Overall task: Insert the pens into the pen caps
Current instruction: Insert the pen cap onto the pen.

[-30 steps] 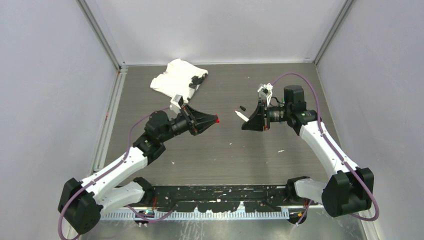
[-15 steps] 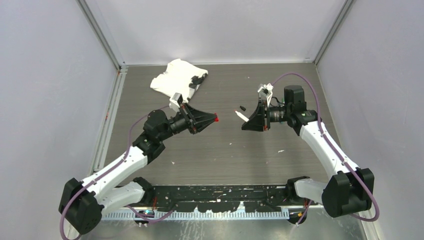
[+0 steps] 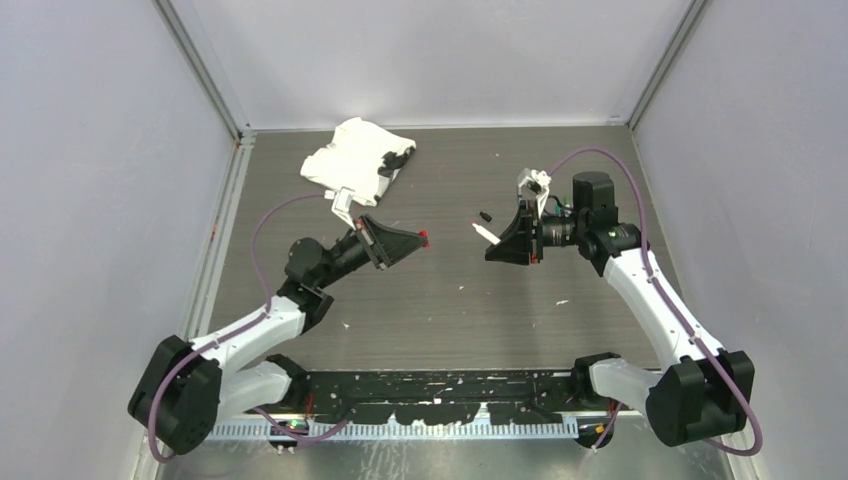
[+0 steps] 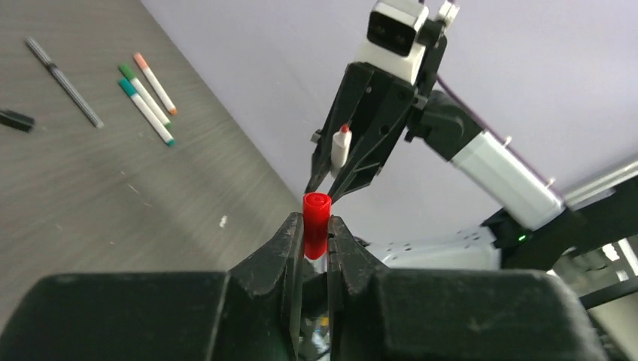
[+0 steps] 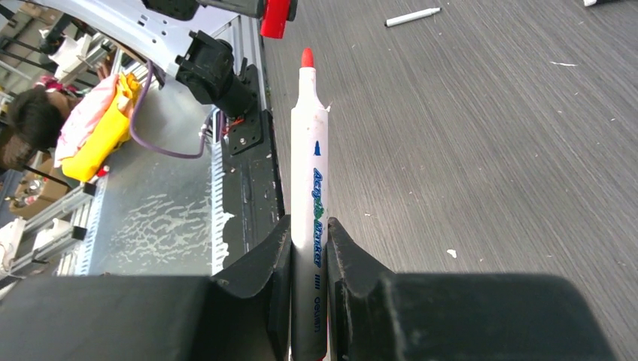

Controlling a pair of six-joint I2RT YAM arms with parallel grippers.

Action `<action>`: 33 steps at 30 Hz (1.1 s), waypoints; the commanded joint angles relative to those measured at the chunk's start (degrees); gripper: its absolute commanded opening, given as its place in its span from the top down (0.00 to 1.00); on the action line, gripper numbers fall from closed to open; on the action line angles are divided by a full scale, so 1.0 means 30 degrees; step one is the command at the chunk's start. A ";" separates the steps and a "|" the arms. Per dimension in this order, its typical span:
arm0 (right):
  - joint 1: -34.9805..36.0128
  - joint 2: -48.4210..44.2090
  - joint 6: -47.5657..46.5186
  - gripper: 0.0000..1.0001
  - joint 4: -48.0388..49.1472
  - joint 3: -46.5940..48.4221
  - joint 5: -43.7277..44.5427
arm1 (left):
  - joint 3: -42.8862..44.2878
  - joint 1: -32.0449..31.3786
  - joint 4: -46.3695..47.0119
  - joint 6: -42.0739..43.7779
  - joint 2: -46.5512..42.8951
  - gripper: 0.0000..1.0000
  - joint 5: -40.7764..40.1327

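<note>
My left gripper (image 3: 420, 238) is shut on a red pen cap (image 3: 424, 236), held above the table with its ends facing front and back. In the left wrist view the cap (image 4: 316, 218) stands between the fingertips (image 4: 295, 233). My right gripper (image 3: 492, 240) is shut on a white pen (image 3: 483, 232) whose red tip points left at the cap, a small gap apart. The right wrist view shows the pen (image 5: 308, 165) clamped by its barrel, with the cap (image 5: 275, 16) beyond its tip. The right gripper with its pen (image 4: 341, 147) faces the left wrist camera.
A white cloth (image 3: 350, 160) lies at the back left. A black cap (image 3: 485, 215) lies on the table behind the pen. Three white pens (image 4: 147, 94) with salmon, green and teal ends, a dark grey pen (image 4: 64, 71) and a black cap (image 4: 15, 119) lie on the table. Another white pen (image 5: 412, 16) lies further off.
My left gripper has drawn back a little to the left with the red cap, widening the gap to the pen tip. The right gripper has barely moved.
</note>
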 commanded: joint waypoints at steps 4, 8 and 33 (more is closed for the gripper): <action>0.0736 -0.0858 -0.2874 0.99 -0.0135 -0.0463 0.0069 | -0.2769 -0.0089 0.8810 0.5662 -0.0729 0.99 -0.2016; 0.1352 -0.1213 -0.4725 0.99 -0.0124 -0.1181 -0.0019 | -0.2903 -0.1026 0.8894 0.8264 -0.1175 0.99 -0.3129; 0.1853 -0.1541 -0.1149 0.99 0.0471 0.1044 0.1056 | -0.0045 -0.6439 1.1592 0.4941 0.2843 0.99 -1.6873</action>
